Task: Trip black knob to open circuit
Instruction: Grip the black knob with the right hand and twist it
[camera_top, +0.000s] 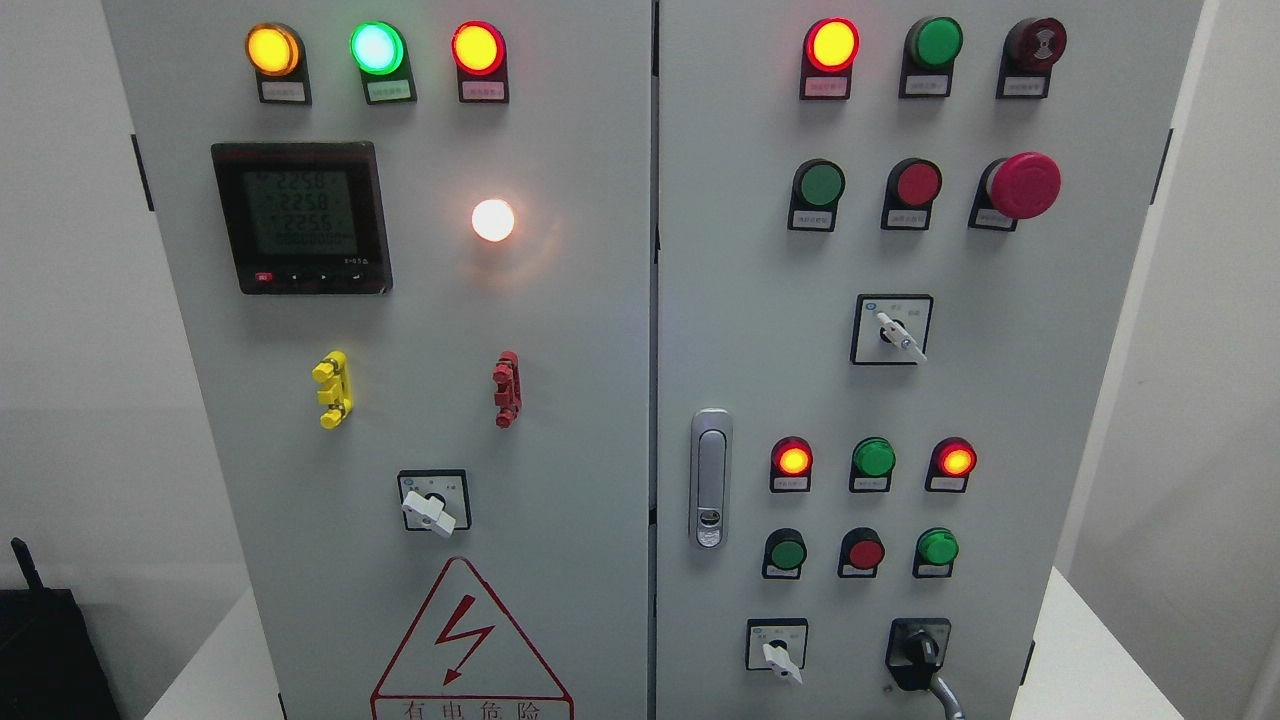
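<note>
The black knob sits on a black square plate at the lower right of the right cabinet door. Its handle points roughly downward. A slim grey part of the handle rises from the bottom edge and reaches the knob's lower right side. My right hand is out of frame. My left hand is not in view.
A white selector switch sits just left of the knob, with green and red push buttons above. A door latch is near the seam. The left door carries a meter, lamps and a warning triangle.
</note>
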